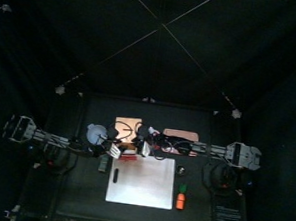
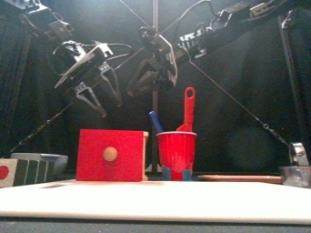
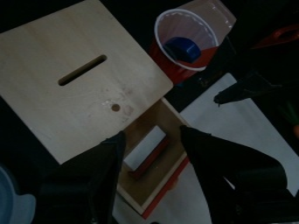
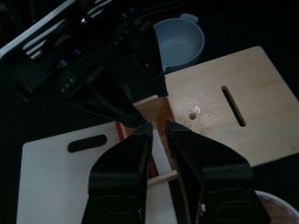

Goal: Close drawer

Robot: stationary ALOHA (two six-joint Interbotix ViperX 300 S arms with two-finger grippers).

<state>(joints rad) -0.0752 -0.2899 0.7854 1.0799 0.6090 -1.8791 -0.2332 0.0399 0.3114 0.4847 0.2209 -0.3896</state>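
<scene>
**Drawer standing open, both grippers above it**

Top view: the drawer (image 1: 130, 139), a small light-tan wooden box-like unit with a red front, sits near the table's middle, at the far left corner of the large white rectangular board (image 1: 147, 181). Both arms meet over it, one from each side. A small orange-red object (image 1: 180, 200) lies on the black table just right of the board. Bare black table (image 1: 68, 189) remains to the board's left.

Front view: the unit shows a red square face with a round wooden knob (image 2: 111, 155). Just right of it stands a red plastic cup (image 2: 176, 155) holding a red utensil and a blue one. The grippers hang above, clear of the unit.

Left wrist view: the tan top panel has a slot and a small hole. The tray is pulled out beyond its edge, red-fronted, with a white block (image 3: 146, 147) inside. The left gripper (image 3: 155, 162) is spread wide, holding nothing.

Right wrist view: the right gripper (image 4: 155, 131) has its jaws partly apart over the drawer's edge; whether they touch it I cannot tell.
</scene>
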